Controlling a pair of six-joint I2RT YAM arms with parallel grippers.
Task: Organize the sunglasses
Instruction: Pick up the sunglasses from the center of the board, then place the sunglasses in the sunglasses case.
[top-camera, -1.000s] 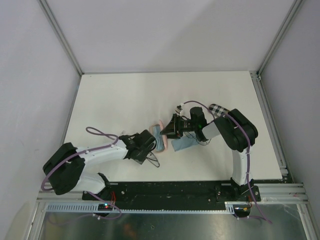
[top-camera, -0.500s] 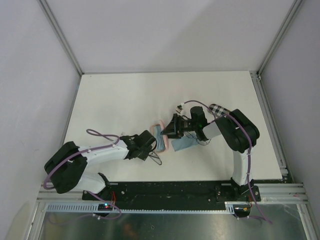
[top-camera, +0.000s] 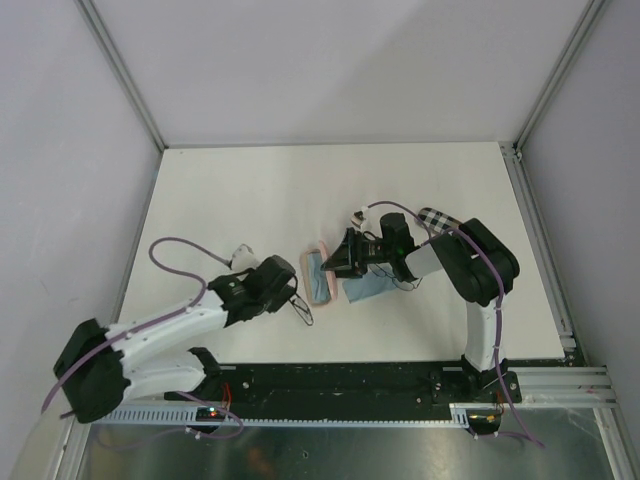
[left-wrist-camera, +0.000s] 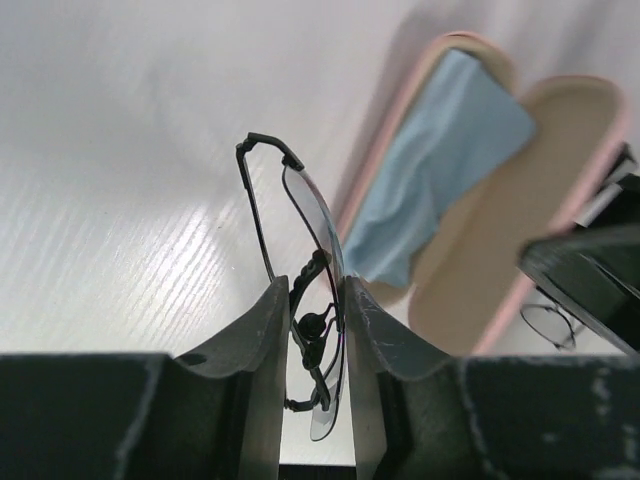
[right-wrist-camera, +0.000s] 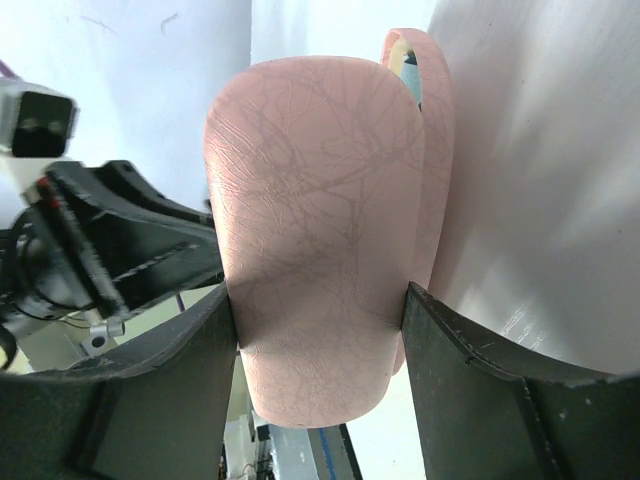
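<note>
A thin dark-framed pair of sunglasses stands on edge between my left gripper's fingers, which are shut on its bridge; in the top view it hangs at the fingertips, just left of the case. An open pink case lies mid-table with a light blue cloth inside. My right gripper is shut on the case's raised lid, holding it up. A second wire pair lies beyond the case, partly hidden by the right gripper.
Another light blue cloth lies under the right gripper. A black-and-white checkered case sits behind the right arm's wrist. The table's near edge and the arms' mounting rail are close below the left gripper.
The left jaws have closed on the sunglasses, and the left arm has swung its elbow leftward, pulling the wrist slightly left. The right arm and the pink case have not moved.
</note>
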